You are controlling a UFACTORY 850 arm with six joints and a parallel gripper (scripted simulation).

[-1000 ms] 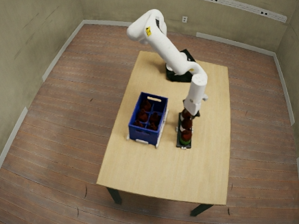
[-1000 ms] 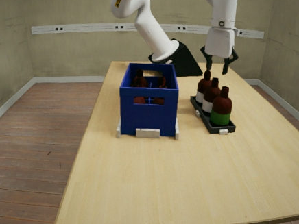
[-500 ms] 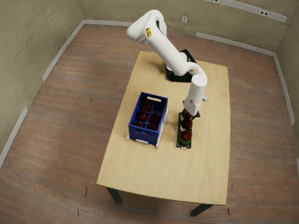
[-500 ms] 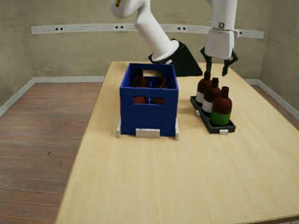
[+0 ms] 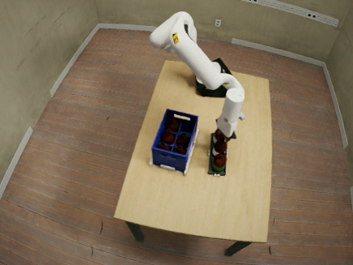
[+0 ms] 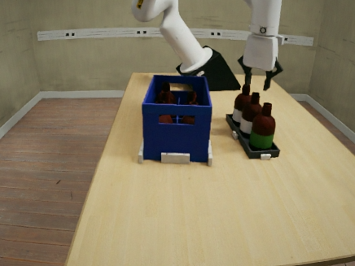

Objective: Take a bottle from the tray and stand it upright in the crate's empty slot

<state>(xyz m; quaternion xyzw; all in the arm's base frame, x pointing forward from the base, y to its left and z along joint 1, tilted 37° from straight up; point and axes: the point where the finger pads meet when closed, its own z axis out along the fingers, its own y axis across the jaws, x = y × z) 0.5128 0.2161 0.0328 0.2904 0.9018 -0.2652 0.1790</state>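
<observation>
A blue crate (image 5: 175,140) stands on the table's left half and holds several brown bottles. Its far right slot (image 5: 187,126) looks empty. The crate also shows in the front view (image 6: 177,117). A black tray (image 5: 217,156) to its right carries three upright brown bottles in a row: the far one (image 6: 242,103), the middle one (image 6: 251,113) and the near one with a green label (image 6: 262,128). My gripper (image 6: 257,82) is open and points down, over the far end of the tray. Its fingertips hang about level with the far bottle's cap and hold nothing.
The robot's black base (image 5: 210,80) stands at the table's far edge, behind the crate and tray. The crate sits on the table, with low white blocks around its base. A strip of table separates the crate (image 5: 175,140) from the tray.
</observation>
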